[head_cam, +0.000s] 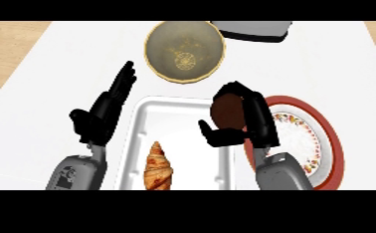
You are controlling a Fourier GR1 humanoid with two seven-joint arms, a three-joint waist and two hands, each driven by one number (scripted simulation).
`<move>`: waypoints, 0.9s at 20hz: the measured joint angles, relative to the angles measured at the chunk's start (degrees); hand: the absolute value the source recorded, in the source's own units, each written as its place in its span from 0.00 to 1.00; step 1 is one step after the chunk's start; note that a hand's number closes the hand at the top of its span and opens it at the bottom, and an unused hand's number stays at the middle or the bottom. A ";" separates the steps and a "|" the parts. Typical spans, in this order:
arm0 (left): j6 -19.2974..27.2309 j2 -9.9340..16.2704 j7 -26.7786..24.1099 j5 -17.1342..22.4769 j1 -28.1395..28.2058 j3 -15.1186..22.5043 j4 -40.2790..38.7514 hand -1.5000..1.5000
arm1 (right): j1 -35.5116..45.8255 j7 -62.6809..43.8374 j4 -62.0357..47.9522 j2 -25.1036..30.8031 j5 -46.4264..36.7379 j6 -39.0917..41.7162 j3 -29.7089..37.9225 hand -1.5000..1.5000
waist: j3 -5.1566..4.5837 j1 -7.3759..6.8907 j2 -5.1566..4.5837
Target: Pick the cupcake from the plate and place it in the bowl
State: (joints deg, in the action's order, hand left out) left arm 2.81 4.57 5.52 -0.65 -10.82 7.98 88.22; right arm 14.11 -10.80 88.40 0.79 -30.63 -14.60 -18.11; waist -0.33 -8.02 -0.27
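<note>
Right now, right hand curled round the cupcake, fingers wrapped over its far side and thumb hooked in below it, so only the dark brown round face showing toward the hand's left. Cupcake lifted off the plate, held just to the left of that red-rimmed, flower-patterned dish, which lies under and to the right of the right forearm. Bowl ahead of the right hand and a little to its left, tan-rimmed with a pale pattern at its bottom, apart from the fingertips by a strip of white counter. Hard to tell from this steep angle how high the cupcake hangs above the surface. White tray directly to the left of the right hand, its right rim passing beneath the thumb and cupcake; croissant lying lengthwise in the tray's near end, down and to the left of the right hand, well apart from it. Grey flat object beyond the bowl, ahead of the right hand, partly cut by the view's top edge. Left hand resting on the other side of the tray, fingers straight and spread upward, thumb out to the side, holding nothing, touching neither tray nor bowl.
</note>
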 measured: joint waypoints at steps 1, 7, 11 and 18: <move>-0.13 -0.10 0.01 -0.01 -0.15 0.19 -0.17 0.50 | 1.80 -1.34 -0.10 -0.17 -1.02 -2.46 -1.10 1.00 | -0.03 -0.33 0.00; -0.61 -0.41 0.39 -0.30 -1.14 1.02 -1.17 0.50 | 13.52 -11.67 -2.91 -0.64 -9.24 -14.03 -6.11 1.00 | -0.31 -1.31 0.16; -0.51 -0.77 0.70 -0.52 -1.81 1.33 -1.72 0.50 | 21.69 -20.73 -6.76 -0.73 -14.26 -17.88 -7.53 1.00 | -0.44 -1.62 0.23; -0.40 -1.19 0.72 -0.83 -2.67 1.58 -2.90 0.50 | 37.72 -37.76 -15.28 -0.72 -21.11 -18.93 -7.77 1.00 | -0.48 -2.00 0.24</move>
State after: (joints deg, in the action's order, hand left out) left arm 2.41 3.39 6.24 -1.48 -13.49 9.56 85.32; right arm 51.83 -48.56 73.12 0.07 -51.74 -33.53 -25.88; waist -0.80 -10.02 -0.03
